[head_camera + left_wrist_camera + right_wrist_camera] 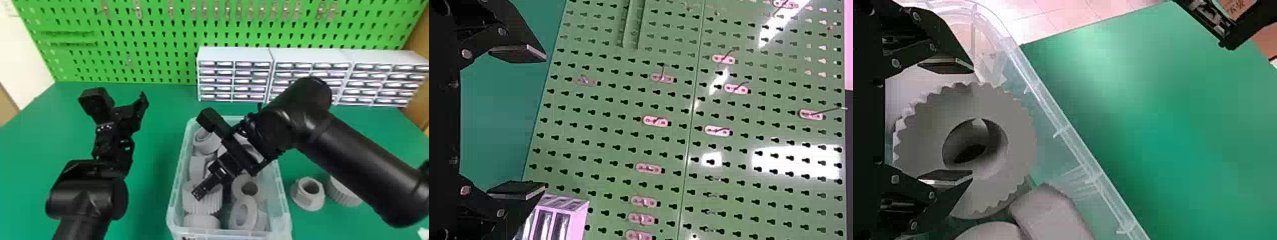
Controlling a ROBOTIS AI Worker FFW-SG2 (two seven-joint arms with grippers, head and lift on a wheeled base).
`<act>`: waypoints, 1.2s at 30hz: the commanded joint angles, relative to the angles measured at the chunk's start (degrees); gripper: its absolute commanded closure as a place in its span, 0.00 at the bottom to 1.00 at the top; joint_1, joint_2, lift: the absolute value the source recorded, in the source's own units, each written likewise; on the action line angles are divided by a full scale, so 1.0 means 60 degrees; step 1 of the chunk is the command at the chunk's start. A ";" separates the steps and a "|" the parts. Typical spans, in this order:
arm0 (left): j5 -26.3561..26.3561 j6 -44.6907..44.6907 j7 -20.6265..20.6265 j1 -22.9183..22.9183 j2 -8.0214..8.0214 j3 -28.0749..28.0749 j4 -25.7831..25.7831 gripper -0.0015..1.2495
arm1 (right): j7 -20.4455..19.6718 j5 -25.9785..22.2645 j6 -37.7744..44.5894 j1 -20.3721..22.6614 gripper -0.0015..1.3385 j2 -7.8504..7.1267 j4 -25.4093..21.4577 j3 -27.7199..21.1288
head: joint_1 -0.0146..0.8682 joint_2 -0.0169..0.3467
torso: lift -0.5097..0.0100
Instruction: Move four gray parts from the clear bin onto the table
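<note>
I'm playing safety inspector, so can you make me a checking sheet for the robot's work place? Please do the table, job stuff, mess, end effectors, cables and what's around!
Surface: green table, flat.
Job's things: clear bin holding several gray parts; a flanged gray collar and a ribbed gray part on the table, right of the bin.
Clutter: white scrap at the near right, too little showing to name.
Left end effector: open, left of the bin.
Right end effector: open, at a toothed gray gear in the bin.
Cables: nothing seen.
Surroundings: green pegboard with metal hooks; small-drawer cabinets.
</note>
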 commanded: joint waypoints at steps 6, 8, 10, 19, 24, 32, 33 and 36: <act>0.0000 -0.0015 0.0001 -0.0029 0.0000 0.0000 0.0003 0.28 | 0.0227 0.0014 -0.0161 -0.0057 0.38 0.0018 0.0117 0.0205 | 0.80 0.24 | 0.88; 0.0000 -0.0029 0.0001 -0.0043 0.0000 0.0000 0.0003 0.28 | 0.0242 0.0014 -0.0190 -0.0057 0.38 0.0018 0.0132 0.0220 | 0.80 0.24 | 0.88; 0.0000 -0.0029 0.0001 -0.0043 0.0000 0.0000 0.0003 0.28 | 0.0286 0.0014 -0.0234 -0.0057 0.38 0.0033 0.0161 0.0249 | 0.80 0.24 | 0.88; 0.0000 -0.0058 0.0001 -0.0087 0.0000 -0.0044 0.0003 0.28 | 0.0389 0.0145 -0.0351 -0.0130 0.38 0.0106 0.0264 0.0234 | 0.80 0.24 | 0.88; 0.0000 -0.0088 0.0001 -0.0102 0.0000 0.0000 0.0003 0.28 | 0.0476 0.0145 -0.0351 -0.0145 0.38 0.0106 0.0322 0.0381 | 0.80 0.24 | 0.88; 0.0000 -0.0102 0.0001 -0.0102 0.0000 0.0000 0.0003 0.28 | 0.0638 0.0145 -0.0424 -0.0160 0.38 0.0120 0.0454 0.0542 | 0.80 0.24 | 0.88; 0.0000 -0.0102 0.0001 -0.0102 0.0000 0.0000 0.0003 0.28 | 0.0652 0.0116 -0.0424 -0.0160 0.38 0.0120 0.0484 0.0571 | 0.80 0.24 | 0.88; 0.0000 -0.0117 0.0001 -0.0117 0.0000 0.0000 0.0003 0.28 | 0.0711 0.0072 -0.0454 -0.0174 0.38 0.0135 0.0557 0.0659 | 0.80 0.24 | 0.88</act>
